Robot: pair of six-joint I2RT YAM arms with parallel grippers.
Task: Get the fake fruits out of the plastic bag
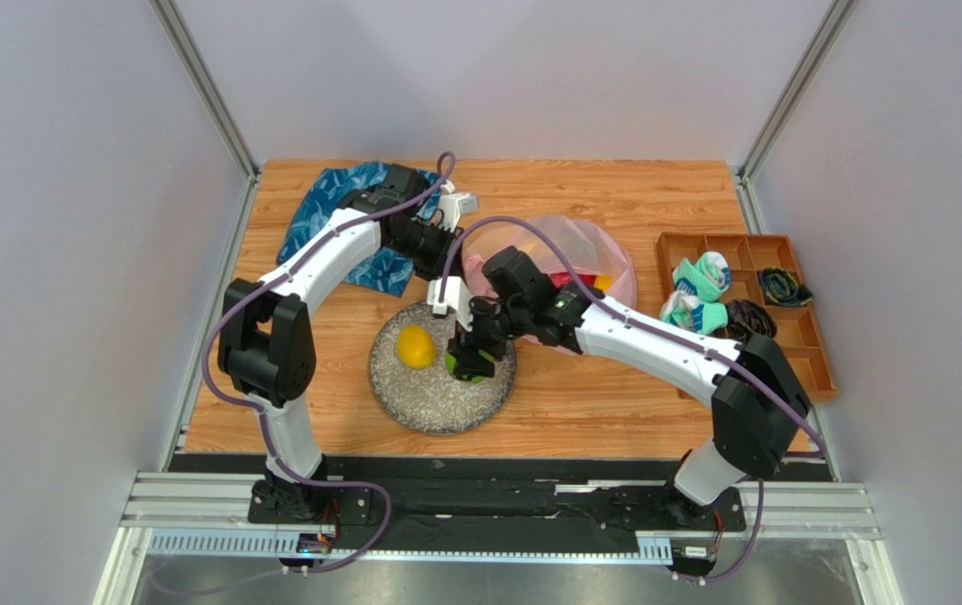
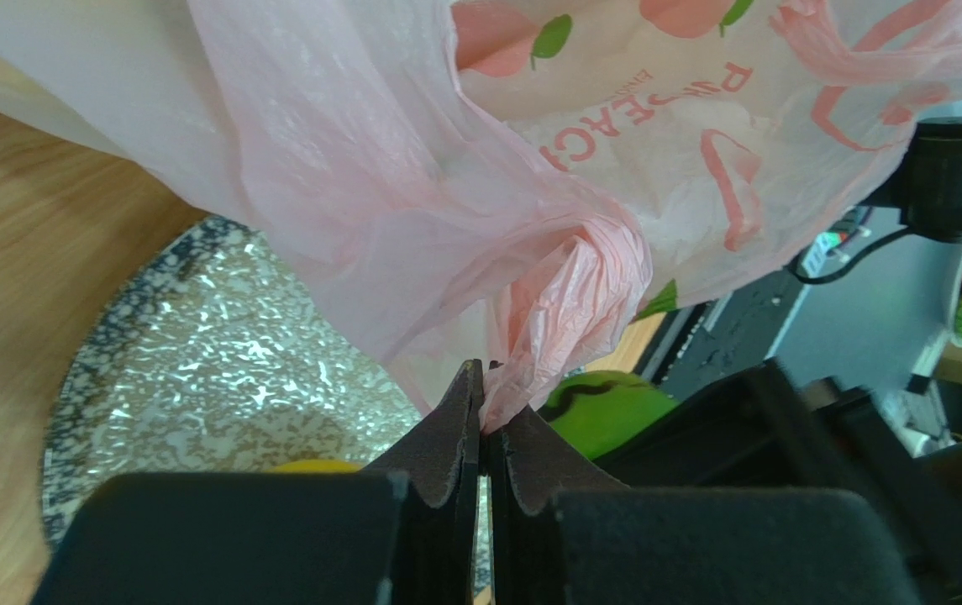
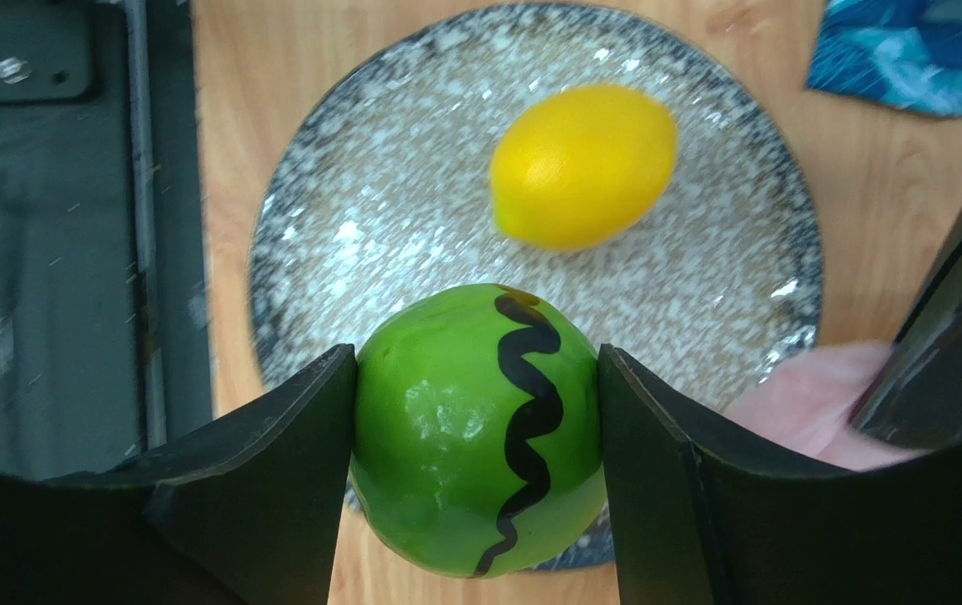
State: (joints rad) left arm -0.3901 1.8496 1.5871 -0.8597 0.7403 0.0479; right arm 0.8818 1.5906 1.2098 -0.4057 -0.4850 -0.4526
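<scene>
Right jaws are clamped on the melon (image 3: 479,435), one finger on each side, open only as wide as the fruit. It's green with a black wavy stripe, and it is at the right-hand part of the plate (image 3: 360,202). Can't tell from any view whether it's touching the plate or just above it.

The lemon (image 3: 584,164) is lying on the plate, a bit left of the melon and not touching it.

Left jaws are pinched almost fully closed on a twisted bunch of the bag (image 2: 360,164), with just that thin wad of pink plastic between the tips. The bag (pink, see-through, with a peach print on it) sits just behind the plate on the counter (image 1: 599,403), and from the left wrist view the held part hangs over the plate's rim. From the top you can see something red and something yellow-orange inside the bag, but it's too small to say which fruits.

Other stuff: a blue cloth (image 1: 322,202) at the back left under the left arm, and a brown tray (image 1: 801,340) on the right edge with a couple of teal-and-white bundles (image 1: 700,271) in it.
</scene>
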